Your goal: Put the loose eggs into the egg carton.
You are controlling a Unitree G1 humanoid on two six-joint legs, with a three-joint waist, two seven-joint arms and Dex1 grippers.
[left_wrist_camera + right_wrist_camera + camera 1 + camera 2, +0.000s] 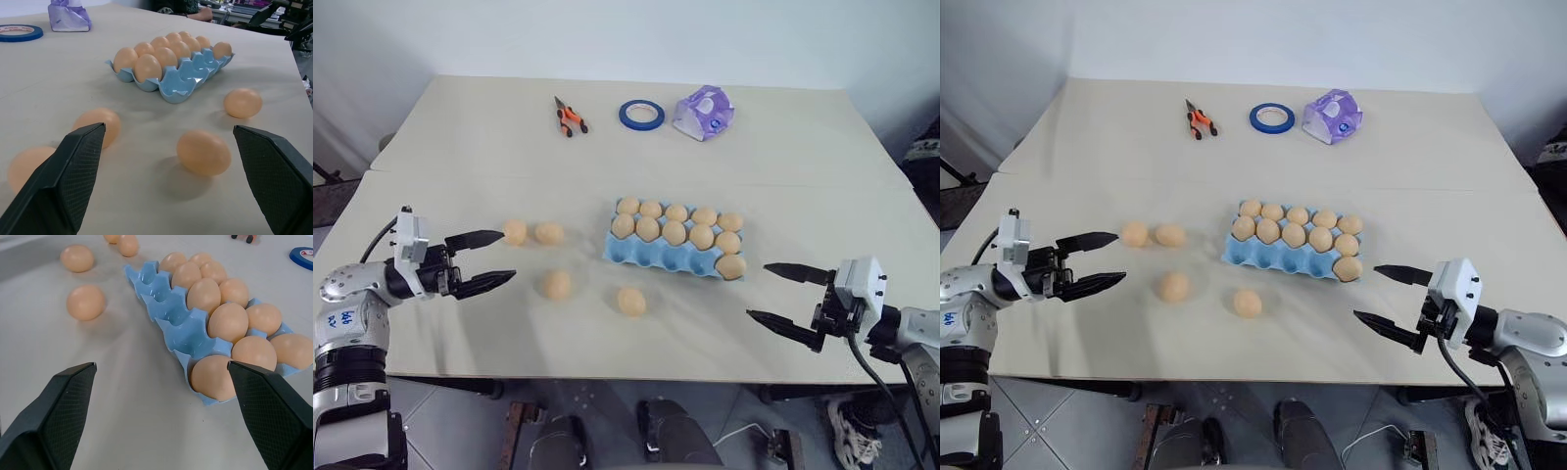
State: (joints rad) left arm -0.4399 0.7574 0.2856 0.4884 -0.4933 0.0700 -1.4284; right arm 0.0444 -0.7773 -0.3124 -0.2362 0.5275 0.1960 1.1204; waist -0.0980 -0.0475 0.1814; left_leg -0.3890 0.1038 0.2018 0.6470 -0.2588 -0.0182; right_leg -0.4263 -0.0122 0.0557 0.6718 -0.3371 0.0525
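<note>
Several loose eggs lie on the beige table to the left of the egg carton: a pair side by side (515, 231) (548, 232), one nearer the front (556, 284), and one (630, 301) just in front of the carton. The light blue egg carton (656, 257) holds eggs in its two far rows and one at the right end of its near row; the other near cups are bare. My left gripper (507, 257) hovers open just left of the pair, fingers (73, 181) spread wide with nothing between them. Right of the carton, my right gripper (758, 290) is open and holds nothing.
At the back of the table lie orange-handled pliers (570, 117), a blue tape ring (641, 115) and a purple-and-white packet (704, 113). The table's front edge runs just below both grippers.
</note>
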